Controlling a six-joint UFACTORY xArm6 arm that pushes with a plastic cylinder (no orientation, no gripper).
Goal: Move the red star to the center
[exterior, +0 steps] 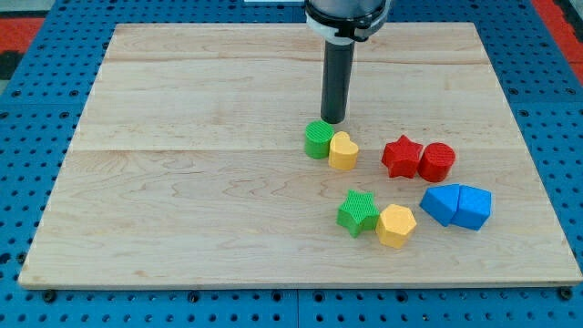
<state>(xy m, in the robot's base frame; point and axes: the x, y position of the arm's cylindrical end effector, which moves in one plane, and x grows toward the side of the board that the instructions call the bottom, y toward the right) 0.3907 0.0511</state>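
The red star was seen flat on the desk, right of centre, touching a red cylinder; no long axis could be made out. Two red, two green, two yellow and two blue blocks were counted. My tip stood just behind the green cylinder. No pincer was fitted, so its state could not be told.

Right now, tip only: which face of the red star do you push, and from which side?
No grip, only a push. The red star sits right of the board's centre, with the red cylinder touching its right flank. My tip is behind the green cylinder. Probably enter from the star's lower right, pushing up-left.
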